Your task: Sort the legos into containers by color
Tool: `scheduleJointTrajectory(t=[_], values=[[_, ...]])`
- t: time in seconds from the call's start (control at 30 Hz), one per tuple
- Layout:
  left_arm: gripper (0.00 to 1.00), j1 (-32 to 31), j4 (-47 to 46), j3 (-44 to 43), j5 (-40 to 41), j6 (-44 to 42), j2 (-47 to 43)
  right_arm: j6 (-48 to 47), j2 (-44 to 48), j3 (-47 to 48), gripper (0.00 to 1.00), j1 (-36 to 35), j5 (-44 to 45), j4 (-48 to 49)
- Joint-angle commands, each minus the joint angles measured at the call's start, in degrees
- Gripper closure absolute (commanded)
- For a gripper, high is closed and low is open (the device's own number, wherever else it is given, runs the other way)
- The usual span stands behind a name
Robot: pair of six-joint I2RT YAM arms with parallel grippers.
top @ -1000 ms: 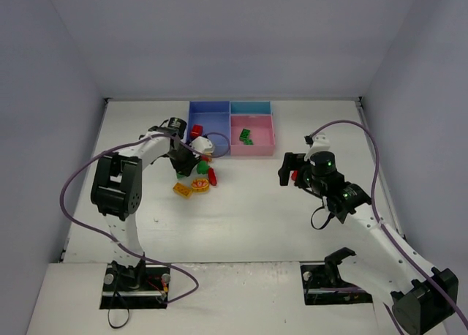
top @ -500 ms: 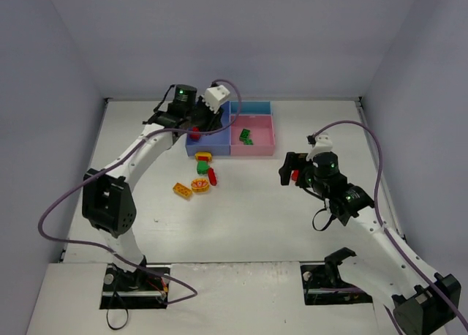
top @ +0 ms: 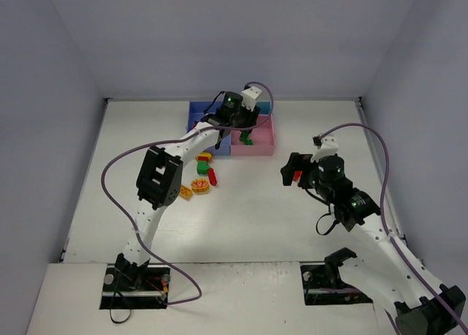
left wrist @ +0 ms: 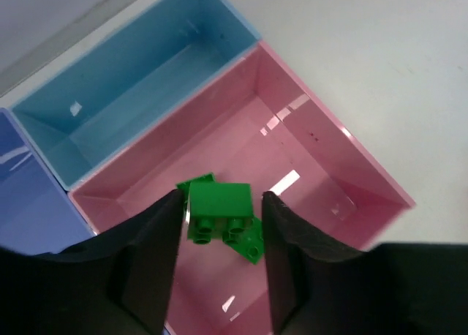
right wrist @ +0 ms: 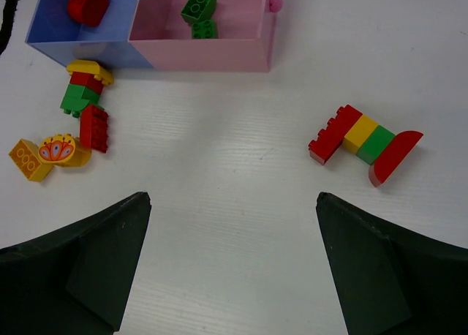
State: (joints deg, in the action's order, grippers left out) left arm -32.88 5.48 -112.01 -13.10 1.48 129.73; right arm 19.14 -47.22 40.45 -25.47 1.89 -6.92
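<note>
The left arm (top: 175, 148) stretches from its base at the near edge of the table (top: 248, 229) far out towards the middle of the far edge, with its elbow raised and its wrist tipped downward. The left gripper (left wrist: 221, 201) points forward and a little down, its fingers (left wrist: 150, 254) only a little apart. The right arm (top: 369, 221) is bent, reaching from the near right corner towards the table's centre. The right gripper (right wrist: 230, 203) hangs above the surface, facing forward and a little down, with its jaws spread wide.

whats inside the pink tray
A green brick between the left gripper's fingers, two more green bricks beneath it. The fingers cover the pink tray's near floor, so more could hide there.
</note>
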Motion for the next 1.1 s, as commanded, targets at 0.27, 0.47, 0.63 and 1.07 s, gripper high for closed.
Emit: scheduleJointTrajectory(t=[0.27,0.47,0.63,1.07], values=[[0.18,-0.6,-0.34,-0.24,13.08,11.43,-12.81,-0.68,-1.12,1.04,0.07,0.43,0.4,2.61],[0.09,-2.53,10.78,14.94,24.59,25.29,-27.93,-0.24,-2.87,1.13,0.07,0.43,0.13,2.7],[0.13,-4.03,22.87,27.35,30.67,41.72,-35.68,-0.24,-4.37,1.13,0.07,0.51,0.04,2.87],[0.39,-4.82,30.12,31.15,32.0,51.96,-27.17,1.69,-5.25,0.78,0.07,0.43,-1.28,3.66]])
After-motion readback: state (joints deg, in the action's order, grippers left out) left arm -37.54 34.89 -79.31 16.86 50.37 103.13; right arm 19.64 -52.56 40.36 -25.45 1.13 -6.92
